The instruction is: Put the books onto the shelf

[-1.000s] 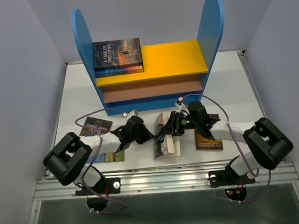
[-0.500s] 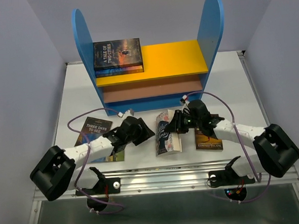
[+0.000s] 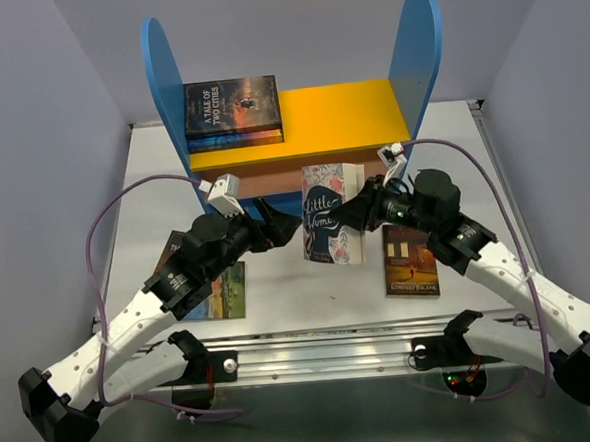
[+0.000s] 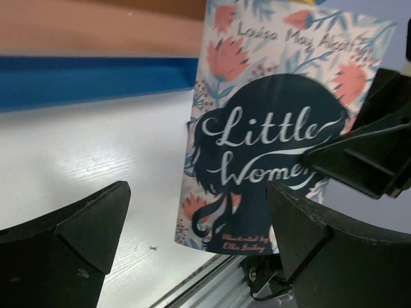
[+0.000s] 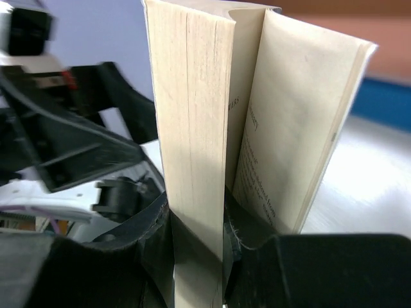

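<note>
The Little Women book hangs upright above the table, just in front of the shelf. My right gripper is shut on it from the right. In the right wrist view its jaws clamp the page block, and the last leaves splay outside the right finger. My left gripper stands open just left of the book, not touching it. In the left wrist view the cover shows beyond the wide-open left gripper. Two books lie stacked on the yellow top board's left end.
A dark-covered book lies flat on the table under my right arm. Two more books lie flat under my left arm, partly hidden. The tall blue side panels flank the shelf boards. The metal rail runs along the near edge.
My right gripper closed on the Little Women book and lifted it from the table, upright, toward the shelf. My left gripper opened wide, and the left arm rose.
</note>
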